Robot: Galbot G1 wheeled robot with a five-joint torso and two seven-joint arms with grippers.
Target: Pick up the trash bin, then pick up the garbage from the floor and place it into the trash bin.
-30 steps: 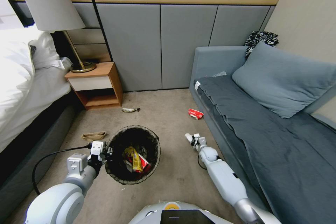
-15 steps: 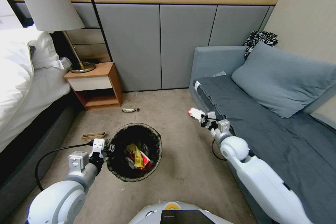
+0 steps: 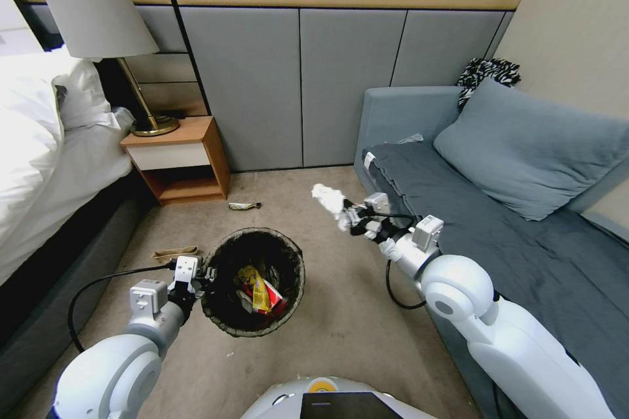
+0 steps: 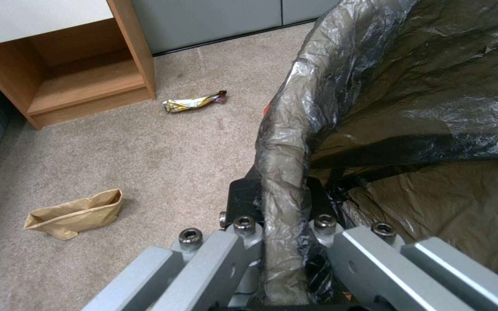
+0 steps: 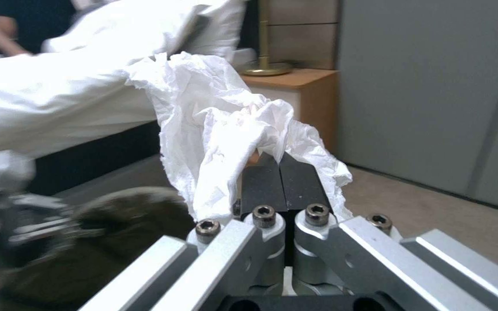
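you're looking down at a beige-grey carpeted floor point(image 3: 314, 190) in a bedroom corner: a bed with white linen point(image 3: 39, 144) along the left, a wooden nightstand point(image 3: 180, 157) carrying a lamp point(image 3: 98, 19) at the far left, grey wall panels behind, and a grey-blue sofa point(image 3: 498, 222) with a cushion on the right. a foil wrapper point(image 3: 244, 205) lies on the carpet near the nightstand and a flattened brown paper bag point(image 3: 175, 253) lies just left of the bin. compared with half a second ago, your right arm has swung up and inward, carrying the paper from the sofa's edge toward the middle of the floor, while the bin has barely shifted. your left gripper point(image 3: 196, 281) is clamped on the left rim of the trash bin point(image 3: 252, 281), its jaws pinching the dark liner, with yellow and red packets inside. your right gripper point(image 3: 350, 217) reaches from the sofa side, raised over the carpet to the far right of the bin, jaws pressed together on crumpled white tissue paper point(image 3: 329, 200).
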